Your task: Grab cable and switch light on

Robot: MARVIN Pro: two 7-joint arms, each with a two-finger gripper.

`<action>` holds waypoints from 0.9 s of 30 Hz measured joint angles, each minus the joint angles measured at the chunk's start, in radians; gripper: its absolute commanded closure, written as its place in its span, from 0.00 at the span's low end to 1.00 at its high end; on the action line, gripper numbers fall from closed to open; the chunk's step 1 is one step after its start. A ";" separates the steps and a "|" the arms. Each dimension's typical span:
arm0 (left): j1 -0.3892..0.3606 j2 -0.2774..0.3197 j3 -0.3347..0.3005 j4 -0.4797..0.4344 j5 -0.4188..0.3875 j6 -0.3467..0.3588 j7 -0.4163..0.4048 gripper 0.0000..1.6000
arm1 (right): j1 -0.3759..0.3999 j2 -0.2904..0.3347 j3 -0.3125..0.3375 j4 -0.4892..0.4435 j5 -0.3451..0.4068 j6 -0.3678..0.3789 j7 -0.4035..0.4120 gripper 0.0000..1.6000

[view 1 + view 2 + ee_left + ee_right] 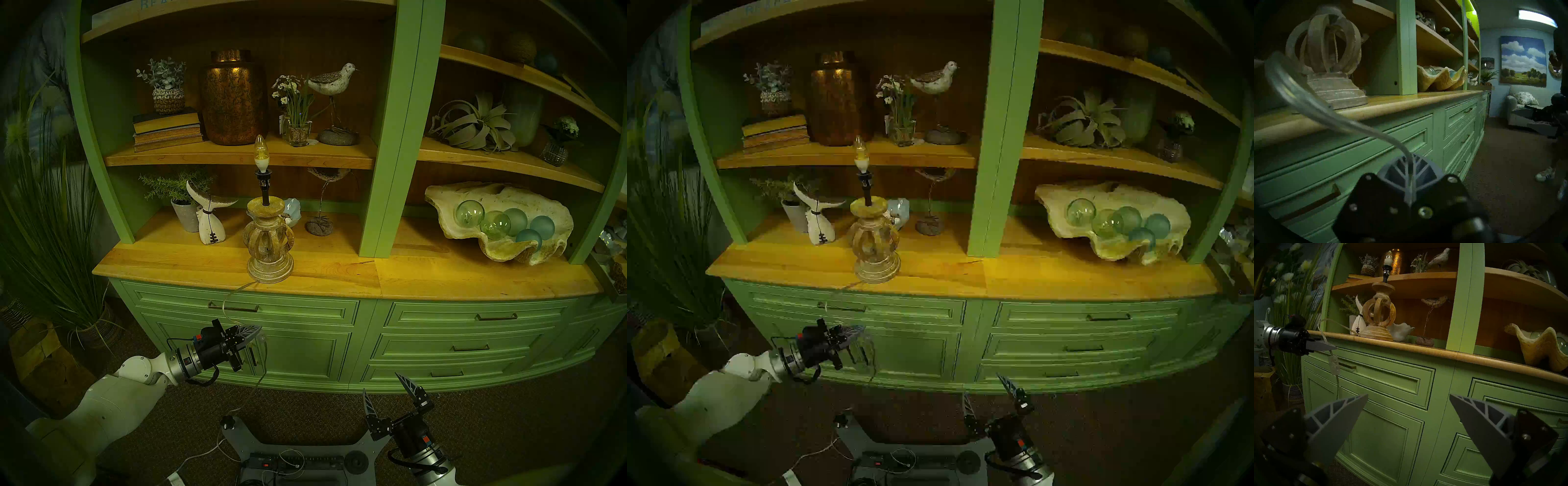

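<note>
Left gripper (1331, 347) was pinched on the thin clear lamp cable (1322, 333), just above its switch block (1333, 366). Beige wooden lamp (269, 237) looked unlit, I think. Right gripper (385, 395), spread wide, probably needs to press that switch next.

White smooth arm shells, silver metal wrist ring, black cylindrical wrist block with small red and blue marks. Black cable loops beside each wrist. Left gripper (252, 334) and right gripper (385, 390): grey ribbed triangular fingers (1335, 426) on black plates with silver screws. Grey base plate, black knob.
</note>
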 measured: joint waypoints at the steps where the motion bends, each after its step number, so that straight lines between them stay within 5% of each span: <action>1: 0.001 0.002 -0.002 -0.003 -0.001 -0.002 0.002 1.00 | 0.000 0.000 0.000 0.000 0.000 0.000 0.000 0.00; 27: 0.026 0.023 -0.049 -0.071 -0.058 -0.046 -0.040 1.00 | 0.000 0.000 0.000 0.000 0.000 0.000 0.000 0.00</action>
